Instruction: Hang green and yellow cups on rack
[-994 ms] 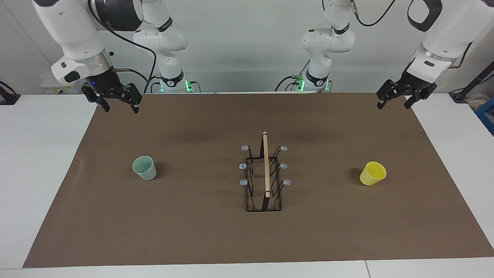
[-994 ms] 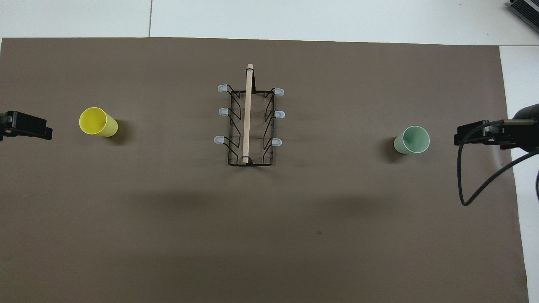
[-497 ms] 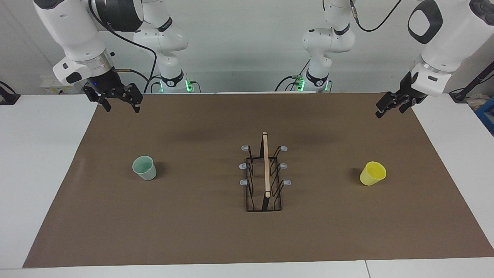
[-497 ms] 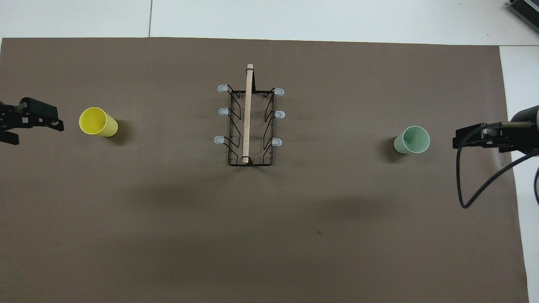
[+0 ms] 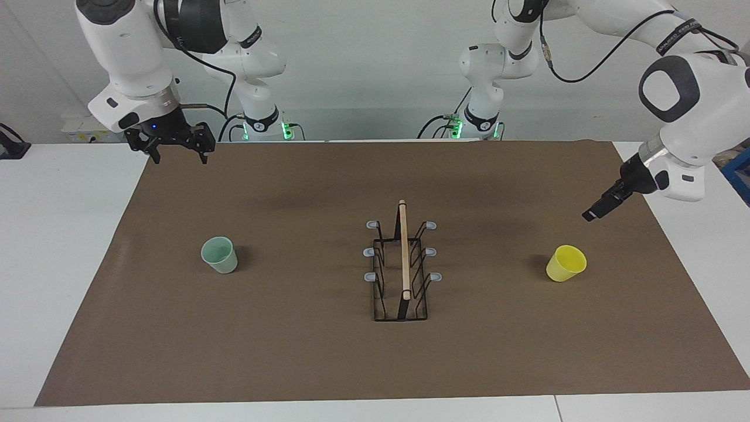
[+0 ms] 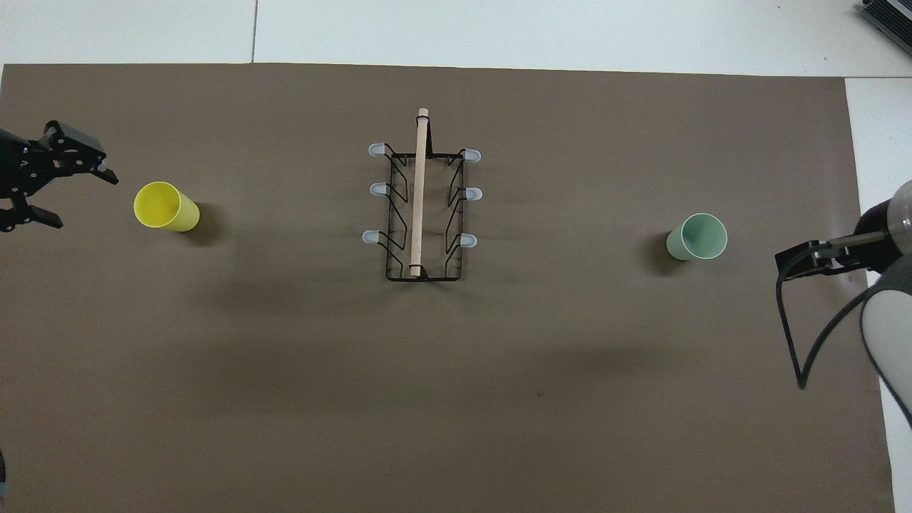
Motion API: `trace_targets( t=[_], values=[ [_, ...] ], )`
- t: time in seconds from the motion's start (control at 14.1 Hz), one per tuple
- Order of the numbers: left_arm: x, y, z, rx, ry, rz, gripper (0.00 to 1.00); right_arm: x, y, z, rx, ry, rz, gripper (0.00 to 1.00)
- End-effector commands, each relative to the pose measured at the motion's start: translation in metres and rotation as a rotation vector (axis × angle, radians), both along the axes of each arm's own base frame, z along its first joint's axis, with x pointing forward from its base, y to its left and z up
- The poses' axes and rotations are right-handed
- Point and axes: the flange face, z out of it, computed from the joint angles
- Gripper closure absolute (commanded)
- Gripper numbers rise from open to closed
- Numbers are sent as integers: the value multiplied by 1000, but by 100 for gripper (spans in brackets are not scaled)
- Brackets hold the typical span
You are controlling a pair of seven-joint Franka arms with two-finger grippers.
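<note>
At the middle of the brown paper mat (image 5: 293, 351) stands the rack (image 5: 402, 264), a black wire frame with a light wooden bar along its top and six grey-tipped pegs, three to a side, every peg bare. Taking the rack as the centre of a clock in the facing view, the mint green cup (image 5: 220, 254) sits at about nine o'clock, toward the right arm's end of the table, and the bright yellow cup (image 5: 566, 263) at about three o'clock, toward the left arm's end; both are well apart from the rack. Each cup stands upright on its narrow base with its mouth up, and nothing shows inside either one (the overhead view looks partly into both). The right gripper (image 5: 178, 153) hangs in the air over the mat's edge at about eleven o'clock from the green cup, its two fingers pointing down and standing clearly apart, with nothing between them and nothing touched. The left gripper (image 5: 593, 214) is tilted down toward the yellow cup from about one o'clock of it, near the cup yet clear of it; seen edge-on there, it shows as one dark bar, while in the overhead view its fingers (image 6: 107, 173) splay apart beside the cup, holding nothing.
</note>
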Motion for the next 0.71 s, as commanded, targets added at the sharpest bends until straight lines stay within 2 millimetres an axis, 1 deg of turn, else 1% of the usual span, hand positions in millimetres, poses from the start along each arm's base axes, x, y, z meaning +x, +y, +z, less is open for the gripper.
trace_targets(
  t=[0.0, 0.07, 0.14, 0.21, 0.28, 0.35, 0.5, 0.57, 0.64],
  values=[
    [35, 6, -25, -3, 41, 152, 4, -12, -6, -3, -35, 43, 79, 0],
    [44, 11, -35, -5, 53, 199, 4, -13, -9, -3, -31, 60, 121, 0],
    [53, 22, -62, 2, 96, 255, 4, -12, -12, -1, -32, 70, 191, 0],
    [64, 29, -79, 14, 112, 294, 4, -10, -13, 0, -24, 86, 311, 0],
    [71, 33, -86, 6, 111, 324, 4, -8, -17, -3, -20, 108, 420, 0],
    [73, 58, -104, -15, 131, 376, 4, -3, -12, -8, -46, 119, 508, 0],
    [78, 75, -122, -16, 117, 413, 5, -3, 5, -23, -160, 186, 621, 0],
    [79, 78, -125, -27, 114, 434, 5, 0, 11, -38, -195, 233, 664, 0],
    [80, 86, -133, -68, 127, 494, 5, 0, 14, -52, -233, 251, 697, 0]
  ],
)
